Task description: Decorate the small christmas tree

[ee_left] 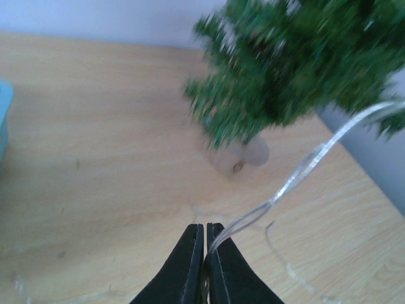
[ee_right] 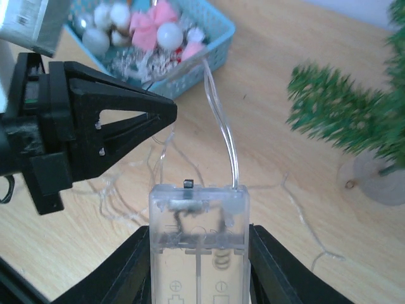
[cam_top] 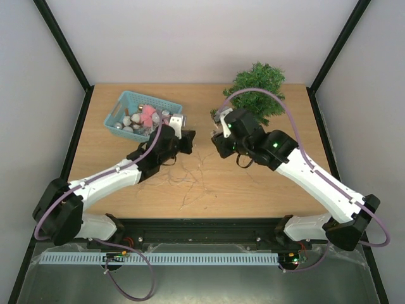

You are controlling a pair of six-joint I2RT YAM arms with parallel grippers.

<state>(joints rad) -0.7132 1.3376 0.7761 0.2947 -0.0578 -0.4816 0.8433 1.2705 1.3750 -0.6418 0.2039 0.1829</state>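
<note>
The fingers (ee_left: 188, 263) of the left gripper (ee_left: 205, 229) are pressed together on a thin clear wire (ee_left: 273, 201), which leads away to the right edge of the wrist view. The right gripper (ee_right: 199, 235) has its fingers (ee_right: 130, 272) clamped on both sides of a clear battery box (ee_right: 199, 215), and the wire leaves the top of that box. The two grippers sit close together over the middle of the wooden table (cam_top: 253, 190), between a teal basket (cam_top: 115, 109) of ornaments and the small christmas tree (cam_top: 258, 85). The tree stands upright on its clear base (ee_left: 243, 158) a little right of the middle of the table, near the back wall. Loose loops of wire lie on the wood. Holding the box and the strand separately likely keeps the light string untangled for draping over the branches. No decoration shows on the tree.
</note>
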